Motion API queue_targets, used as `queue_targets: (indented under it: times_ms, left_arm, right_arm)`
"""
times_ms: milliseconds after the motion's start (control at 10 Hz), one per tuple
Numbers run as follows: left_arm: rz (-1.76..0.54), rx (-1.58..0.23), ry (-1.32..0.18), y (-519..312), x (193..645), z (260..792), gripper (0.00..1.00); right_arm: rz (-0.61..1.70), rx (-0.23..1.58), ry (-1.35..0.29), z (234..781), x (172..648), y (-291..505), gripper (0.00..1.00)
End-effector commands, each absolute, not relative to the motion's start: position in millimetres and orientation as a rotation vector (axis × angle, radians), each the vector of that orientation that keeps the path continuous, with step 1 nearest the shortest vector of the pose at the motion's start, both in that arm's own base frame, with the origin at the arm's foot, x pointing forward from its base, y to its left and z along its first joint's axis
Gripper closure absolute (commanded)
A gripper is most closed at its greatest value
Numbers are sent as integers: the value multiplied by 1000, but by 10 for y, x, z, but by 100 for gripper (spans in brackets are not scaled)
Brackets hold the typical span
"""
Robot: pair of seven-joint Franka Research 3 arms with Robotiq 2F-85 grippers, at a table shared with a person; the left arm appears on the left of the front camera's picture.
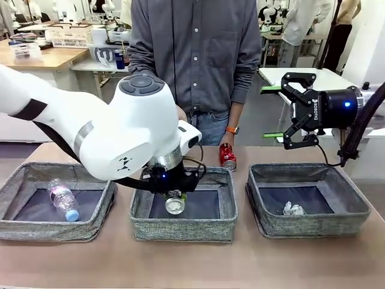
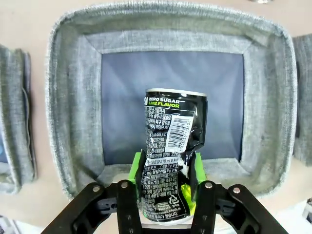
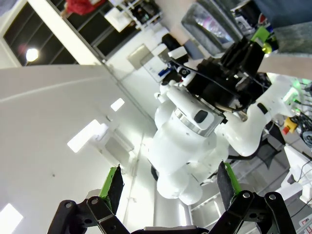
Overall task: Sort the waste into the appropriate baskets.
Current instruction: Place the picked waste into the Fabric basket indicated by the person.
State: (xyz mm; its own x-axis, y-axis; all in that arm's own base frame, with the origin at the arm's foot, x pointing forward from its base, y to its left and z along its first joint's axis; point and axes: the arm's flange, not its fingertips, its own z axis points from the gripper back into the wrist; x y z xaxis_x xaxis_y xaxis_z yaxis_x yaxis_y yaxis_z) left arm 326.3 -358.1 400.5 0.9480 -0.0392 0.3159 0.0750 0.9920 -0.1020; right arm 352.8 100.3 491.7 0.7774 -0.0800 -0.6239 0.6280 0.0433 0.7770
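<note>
One dented black-and-white metal can (image 2: 171,127) is being pinched roughly level by the left tool (image 2: 166,164), hanging over the middle rectangular grey woven-fabric basket (image 2: 73,97). The right tool (image 1: 272,112) is hovering spread wide and empty, raised well above the tan counter (image 1: 192,265). A red can (image 1: 227,156) is sitting just behind the middle basket.

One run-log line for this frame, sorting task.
left hand: shut on black can, over middle basket | right hand: open, empty, raised | red can: behind middle basket
</note>
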Motion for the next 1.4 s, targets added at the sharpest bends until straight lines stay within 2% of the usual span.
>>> queue_targets:
  times_ms: [0,100,200,300,800,1000,1200,1300]
  left_arm:
    - [-32,-87,-362,-3665,3297,4034,56]
    - [-37,-84,-361,-3690,3301,4034,56]
    - [-38,-88,-359,-3694,3305,4037,45]
    - [-40,-81,-366,-3685,3312,4042,0]
    - [-18,-92,-399,-3666,3335,4196,0]
    - [-96,-63,-348,-3561,3448,4617,0]
    - [-128,-86,-399,-3422,3551,5193,0]
    - [-148,-173,-322,-3357,3574,5386,0]
  right_arm:
    - [-576,1456,488,4960,3534,1022,0]
    - [-576,1456,488,4960,3534,1022,0]
    - [-576,1456,488,4960,3534,1022,0]
    - [-576,1456,488,4960,3534,1022,0]
    - [-576,1456,488,4960,3534,1022,0]
    - [-576,1456,488,4960,3534,1022,0]
    - [-576,1456,488,4960,3534,1022,0]
    - [-576,1456,488,4960,3534,1022,0]
